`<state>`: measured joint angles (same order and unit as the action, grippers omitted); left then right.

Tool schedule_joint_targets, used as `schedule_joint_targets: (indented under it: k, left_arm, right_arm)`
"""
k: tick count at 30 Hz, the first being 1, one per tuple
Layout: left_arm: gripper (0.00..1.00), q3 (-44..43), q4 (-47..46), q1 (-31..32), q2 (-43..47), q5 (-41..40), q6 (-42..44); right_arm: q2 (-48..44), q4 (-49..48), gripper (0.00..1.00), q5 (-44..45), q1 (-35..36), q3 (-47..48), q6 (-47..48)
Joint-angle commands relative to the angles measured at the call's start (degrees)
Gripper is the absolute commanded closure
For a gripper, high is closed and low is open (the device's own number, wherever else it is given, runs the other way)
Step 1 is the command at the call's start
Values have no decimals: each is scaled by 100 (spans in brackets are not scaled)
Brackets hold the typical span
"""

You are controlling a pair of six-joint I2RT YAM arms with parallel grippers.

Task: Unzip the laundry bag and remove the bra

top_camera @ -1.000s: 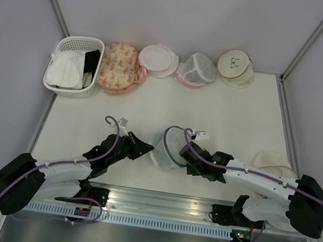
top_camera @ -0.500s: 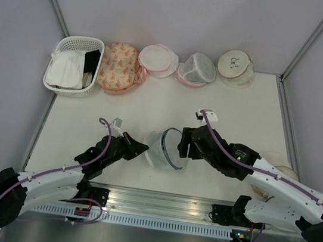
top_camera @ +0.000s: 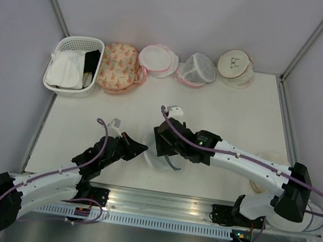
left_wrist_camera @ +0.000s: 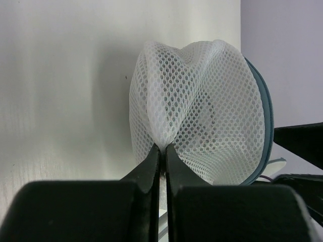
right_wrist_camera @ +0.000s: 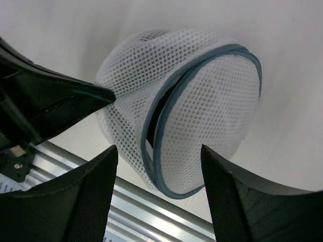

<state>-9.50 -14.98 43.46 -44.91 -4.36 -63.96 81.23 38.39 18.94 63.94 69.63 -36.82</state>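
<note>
left tool [left_wrist_camera: 162,147] pinched on laundry bag [left_wrist_camera: 202,111] mesh, near-centre bench [top_camera: 222,114] | thin pinch, I fear it slips under zipper pull | right tool [right_wrist_camera: 156,151] spread over the rim; may shove bag | bra unseen

White basket [top_camera: 70,45] of cloths, floral pink bag [top_camera: 118,67] beside it — 3 mesh bags [top_camera: 196,69] along the table's [top_camera: 228,118] far edge.
</note>
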Motion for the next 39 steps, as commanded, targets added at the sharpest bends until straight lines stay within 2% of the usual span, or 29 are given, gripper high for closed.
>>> schedule_joint_targets:
  k: [1,7,15,18,20,21,24,25,30,35,39]
  left_arm:
    - [98,-149,-75,4,149,-47,156]
    - [98,-105,135,4,394,-126,174]
    - [98,202,452,4,834,-206,121]
    - [98,413,452,4,939,-206,33]
    - [98,562,374,4,949,-188,-11]
    - [98,633,286,4,940,-171,-11]
    - [98,730,110,4,835,-100,7]
    - [98,800,-64,4,791,-48,15]
    - [98,888,-312,4,606,49,-2]
    - [98,915,-383,4,623,67,-20]
    - [98,915,-374,4,650,67,-11]
  right_arm:
    - [304,554,28,478,31,279,-96]
    - [473,1565,27,1620,-57,35,-877]
    - [-528,2969,26,2824,-602,-617,-1731]
    - [-695,3157,26,2915,-716,-634,-1742]
    - [-889,2659,28,2529,-717,-713,-1330]
    - [-1133,1995,29,1944,-708,-818,-858]
    - [-1627,524,31,913,-690,-1081,-231]
    - [-1680,224,31,353,-690,-1239,-151]
    - [-1356,-1174,33,-951,-681,-1565,-97]
    - [-838,-2176,35,-1612,-655,-1979,-203]
    - [-556,-2380,37,-1683,-637,-1988,-194]
